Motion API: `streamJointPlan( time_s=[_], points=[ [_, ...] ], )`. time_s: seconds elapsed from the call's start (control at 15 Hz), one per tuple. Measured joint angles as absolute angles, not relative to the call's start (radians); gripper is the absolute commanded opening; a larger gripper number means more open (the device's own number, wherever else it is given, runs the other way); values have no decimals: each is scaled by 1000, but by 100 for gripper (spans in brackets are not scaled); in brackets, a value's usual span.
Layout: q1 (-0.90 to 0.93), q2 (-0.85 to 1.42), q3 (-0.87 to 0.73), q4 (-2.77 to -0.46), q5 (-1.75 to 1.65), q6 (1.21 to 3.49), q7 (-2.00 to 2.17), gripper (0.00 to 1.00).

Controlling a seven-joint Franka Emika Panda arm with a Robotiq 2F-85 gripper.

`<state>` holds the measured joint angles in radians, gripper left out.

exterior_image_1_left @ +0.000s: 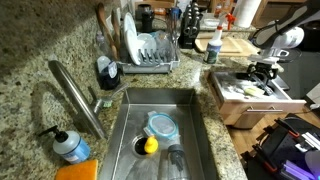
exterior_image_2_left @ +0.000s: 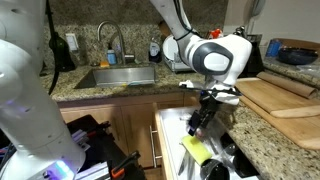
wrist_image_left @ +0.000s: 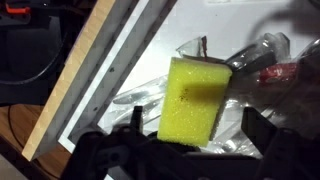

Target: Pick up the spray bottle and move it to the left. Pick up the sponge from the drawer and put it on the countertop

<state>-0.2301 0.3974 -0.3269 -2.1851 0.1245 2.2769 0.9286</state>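
A yellow sponge (wrist_image_left: 195, 100) lies in the open white drawer (wrist_image_left: 105, 75) on clear plastic items; it also shows in an exterior view (exterior_image_2_left: 195, 150). My gripper (wrist_image_left: 197, 118) is open right above it, with one finger on each side of the sponge's near end. In both exterior views the gripper (exterior_image_2_left: 203, 118) (exterior_image_1_left: 262, 72) reaches down into the drawer (exterior_image_2_left: 165, 128) (exterior_image_1_left: 252, 102). The white spray bottle (exterior_image_1_left: 213, 45) stands upright on the granite countertop behind the drawer, apart from the gripper.
A steel sink (exterior_image_1_left: 160, 130) with a faucet (exterior_image_1_left: 75, 95) holds a lid and a yellow item. A dish rack (exterior_image_1_left: 150, 50) stands behind it. A blue soap dispenser (exterior_image_1_left: 70, 145) stands by the faucet. A wooden cutting board (exterior_image_2_left: 285, 100) lies on the counter.
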Motion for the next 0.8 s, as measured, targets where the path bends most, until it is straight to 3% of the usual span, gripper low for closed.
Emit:
streamJointPlan(
  time_s=[0.33, 0.8],
  points=[
    [-232, 435, -325, -2187, 164, 2385, 896, 100],
    [-234, 464, -328, -2166, 169, 2305, 878, 100]
  ],
)
